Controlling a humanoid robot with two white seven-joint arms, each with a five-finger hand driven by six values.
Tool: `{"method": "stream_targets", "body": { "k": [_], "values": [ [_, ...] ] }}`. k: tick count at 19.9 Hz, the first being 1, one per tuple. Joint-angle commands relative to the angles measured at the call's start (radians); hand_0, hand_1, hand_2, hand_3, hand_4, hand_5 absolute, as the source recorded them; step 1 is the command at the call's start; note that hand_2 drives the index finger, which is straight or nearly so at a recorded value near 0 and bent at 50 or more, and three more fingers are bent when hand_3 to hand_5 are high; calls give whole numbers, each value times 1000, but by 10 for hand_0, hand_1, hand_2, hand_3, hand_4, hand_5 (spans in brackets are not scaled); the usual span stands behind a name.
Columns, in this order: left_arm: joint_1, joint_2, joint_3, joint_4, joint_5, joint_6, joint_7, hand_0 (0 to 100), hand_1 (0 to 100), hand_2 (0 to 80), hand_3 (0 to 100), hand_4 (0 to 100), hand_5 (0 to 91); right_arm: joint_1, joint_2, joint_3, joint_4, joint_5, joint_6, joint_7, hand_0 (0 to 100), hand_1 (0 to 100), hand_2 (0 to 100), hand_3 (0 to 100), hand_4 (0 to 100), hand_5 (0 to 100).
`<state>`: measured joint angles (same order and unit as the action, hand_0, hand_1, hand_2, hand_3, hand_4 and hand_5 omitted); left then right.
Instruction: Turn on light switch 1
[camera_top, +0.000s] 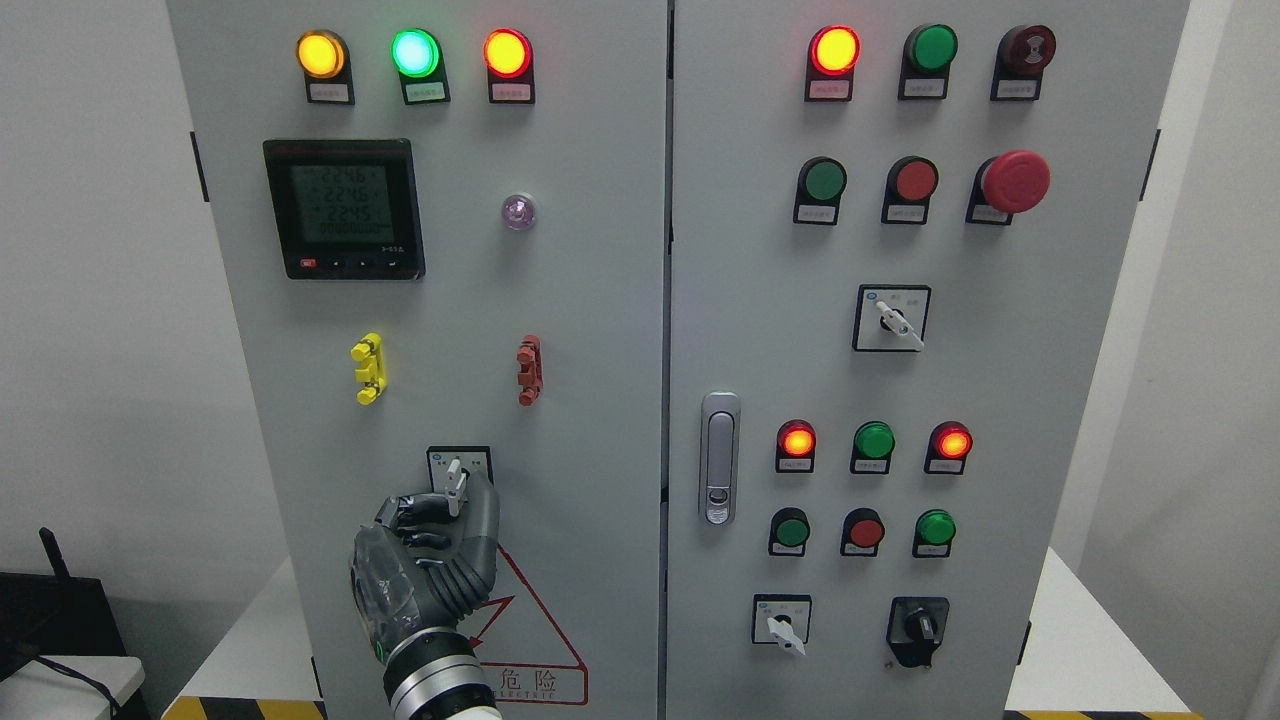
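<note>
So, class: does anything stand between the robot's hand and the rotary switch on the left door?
Nothing visible does. The left hand is already at the switch, its fingers curled beside the white lever; no other part lies between them.

Plain white walls (90, 300) stand on both sides, evenly lit. A white bench (1090, 650) runs below, edged with yellow-and-black hazard tape (235, 708). At lower left sits a dark device with an antenna (50, 560).
</note>
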<state>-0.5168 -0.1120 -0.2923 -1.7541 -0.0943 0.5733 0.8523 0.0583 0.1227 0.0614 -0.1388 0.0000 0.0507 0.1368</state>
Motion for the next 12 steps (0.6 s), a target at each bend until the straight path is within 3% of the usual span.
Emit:
{"method": "stream_targets", "body": {
  "k": [1, 12],
  "values": [
    [0, 0, -1, -1, 5, -6, 1, 233, 534, 549, 652, 726, 680, 0, 0, 0, -1, -18, 0, 0, 120, 389, 0, 0, 0, 0],
    [-2, 0, -1, -4, 5, -7, 1, 250, 508, 551, 651, 727, 680, 0, 0, 0, 1, -18, 0, 0, 120, 389, 0, 0, 0, 0]
  ]
}}
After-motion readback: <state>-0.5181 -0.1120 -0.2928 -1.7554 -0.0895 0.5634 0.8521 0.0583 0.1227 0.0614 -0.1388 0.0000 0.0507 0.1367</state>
